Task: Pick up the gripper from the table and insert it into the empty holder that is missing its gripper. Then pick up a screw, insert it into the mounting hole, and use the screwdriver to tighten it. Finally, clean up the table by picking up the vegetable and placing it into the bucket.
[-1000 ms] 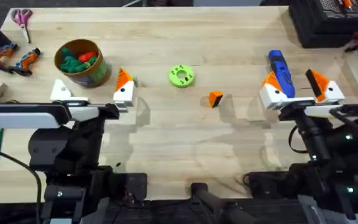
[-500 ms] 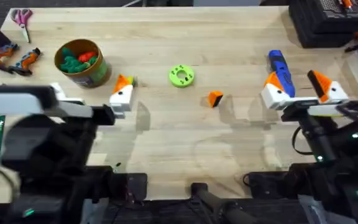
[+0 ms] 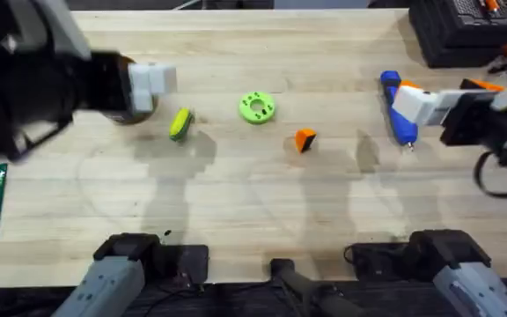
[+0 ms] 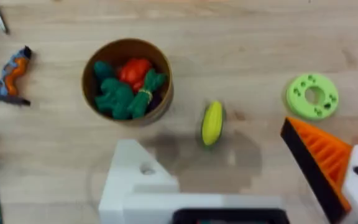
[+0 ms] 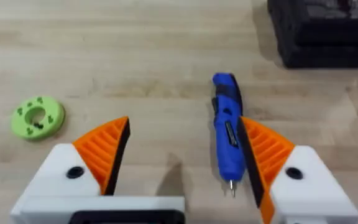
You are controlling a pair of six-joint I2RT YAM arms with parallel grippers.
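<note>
The loose orange gripper (image 3: 304, 139) lies on the table's middle, with neither arm near it. My left gripper (image 4: 216, 163) hangs open above the yellow-green vegetable (image 4: 212, 122), which lies just right of the bucket (image 4: 127, 81). One left finger is the bare white holder (image 4: 135, 180); the other carries an orange tip. In the overhead view the raised left arm covers most of the bucket (image 3: 137, 113) beside the vegetable (image 3: 180, 123). My right gripper (image 5: 185, 124) is open above the blue screwdriver (image 5: 227, 140), which lies flat at the right (image 3: 397, 106).
A lime-green disc (image 3: 256, 106) with small dark specks lies between the vegetable and the loose gripper. The bucket holds green and orange toys. Orange-handled pliers (image 4: 11, 74) lie at the far left, and a black case (image 3: 460, 31) stands at the back right.
Both arms have lifted from the near side and moved farther out over the table. The left arm rose toward the bucket and uncovered the vegetable. The right arm shifted right, over the screwdriver.
</note>
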